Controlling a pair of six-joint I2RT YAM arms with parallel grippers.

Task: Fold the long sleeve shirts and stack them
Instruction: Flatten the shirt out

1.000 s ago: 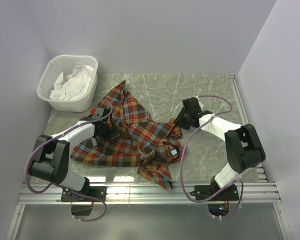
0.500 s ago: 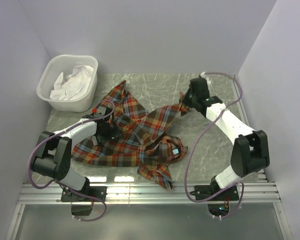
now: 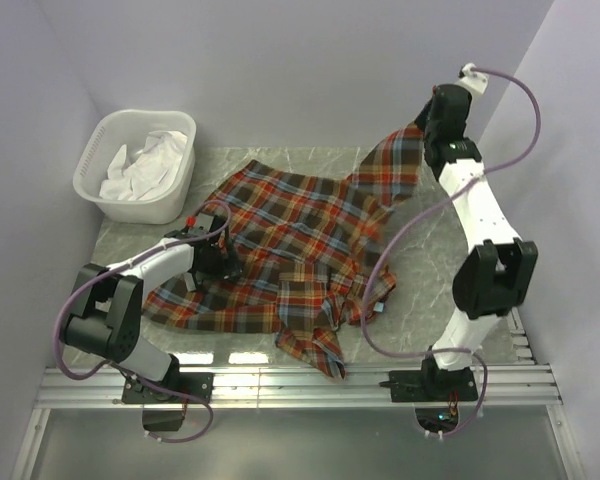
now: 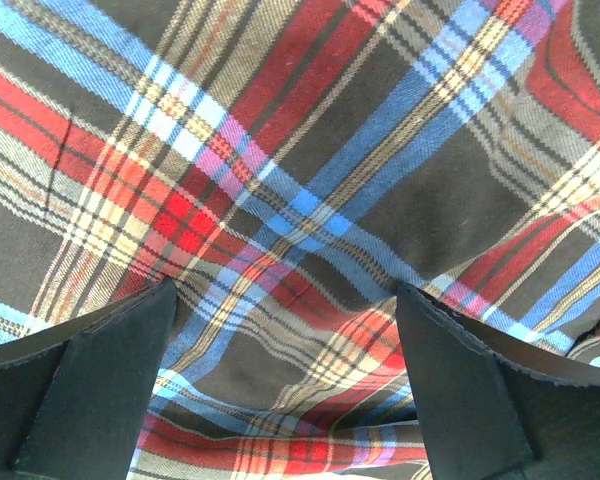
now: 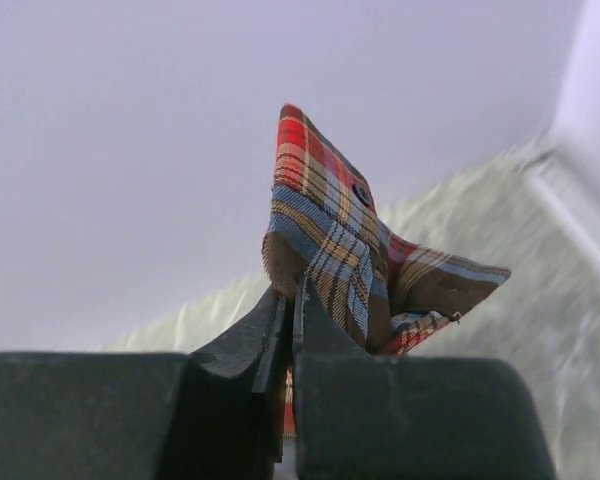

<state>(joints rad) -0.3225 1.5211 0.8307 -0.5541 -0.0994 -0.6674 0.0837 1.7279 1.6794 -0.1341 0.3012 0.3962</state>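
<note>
A plaid long sleeve shirt [image 3: 300, 240] in red, blue and brown checks lies spread over the middle of the table. My right gripper [image 3: 423, 128] is raised at the far right, shut on a corner of the shirt [image 5: 325, 235] and holding that part stretched up off the table. My left gripper [image 3: 223, 262] rests low on the shirt's left side, open, with its black fingers [image 4: 100, 380] wide apart and plaid cloth [image 4: 300, 220] filling the view between them.
A white basket [image 3: 100, 185] with white cloth in it stands at the back left. The side walls are close on both sides. A metal rail [image 3: 300, 385] runs along the near edge.
My right gripper has shut on the shirt's corner and swung up and to the far right, pulling the crumpled shirt out flatter. The left arm has stayed put.
</note>
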